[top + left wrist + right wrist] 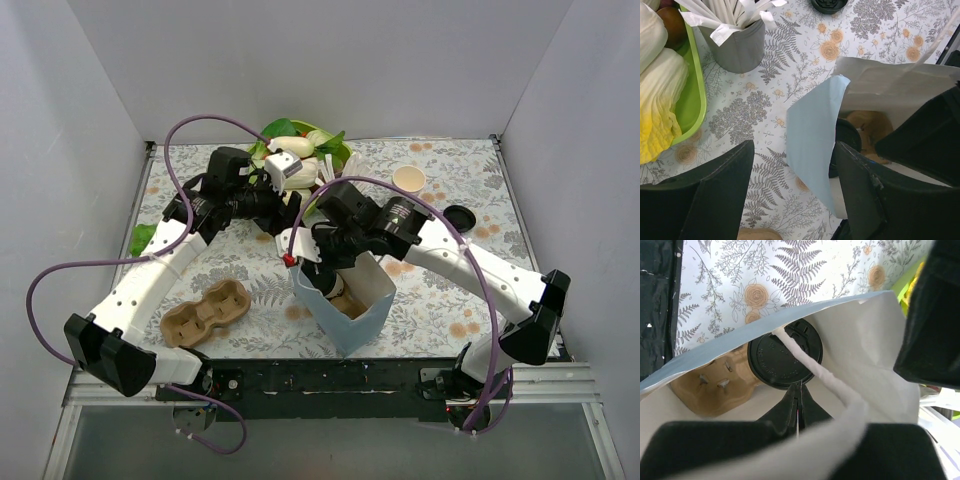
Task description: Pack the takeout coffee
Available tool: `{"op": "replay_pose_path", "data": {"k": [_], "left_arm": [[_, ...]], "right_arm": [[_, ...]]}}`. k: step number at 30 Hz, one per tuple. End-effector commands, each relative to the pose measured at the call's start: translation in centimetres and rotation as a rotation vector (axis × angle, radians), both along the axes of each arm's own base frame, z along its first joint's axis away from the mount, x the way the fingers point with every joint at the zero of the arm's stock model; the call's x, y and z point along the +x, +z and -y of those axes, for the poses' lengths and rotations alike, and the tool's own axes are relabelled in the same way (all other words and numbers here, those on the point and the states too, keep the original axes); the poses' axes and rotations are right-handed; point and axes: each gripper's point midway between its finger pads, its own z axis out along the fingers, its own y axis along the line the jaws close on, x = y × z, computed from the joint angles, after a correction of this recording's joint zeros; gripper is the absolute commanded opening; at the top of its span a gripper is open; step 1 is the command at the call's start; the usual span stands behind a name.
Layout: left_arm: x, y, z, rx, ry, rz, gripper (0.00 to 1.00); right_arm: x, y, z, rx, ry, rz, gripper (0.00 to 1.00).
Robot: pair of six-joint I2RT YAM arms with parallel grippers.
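Hanging shut in the bag's mouth, the right gripper (798,402) has the bag's white handle (825,377) lying across its tips; pinched or not, can't tell. Below it the lidded coffee cup (784,356) sits inside the bag (860,335), in a brown carrier (710,390). The left gripper (794,150) gapes around the bag's blue wall, not pinching. Coffee looks packed. Next move probably needs the left closing on that wall and the right lifting out clear of the handle.

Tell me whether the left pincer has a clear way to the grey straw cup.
Probably yes: the left pincer stands open, and only bare tablecloth shows between it and the grey straw cup. The blue bag lies to the other side.
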Motion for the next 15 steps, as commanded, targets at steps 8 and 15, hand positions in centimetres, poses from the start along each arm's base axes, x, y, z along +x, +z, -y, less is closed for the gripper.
{"op": "replay_pose_path", "data": {"k": [8,15], "left_arm": [[-2.0,-0.7,0.2,0.002,-0.068,-0.073,0.49],[-2.7,-1.7,0.1,0.023,-0.101,-0.114,0.26]], "right_arm": [[0.7,-5.5,0.9,-0.124,-0.013,0.02,0.01],[0.6,-6.5,0.3,-0.1,-0.022,0.003,0.01]]}}
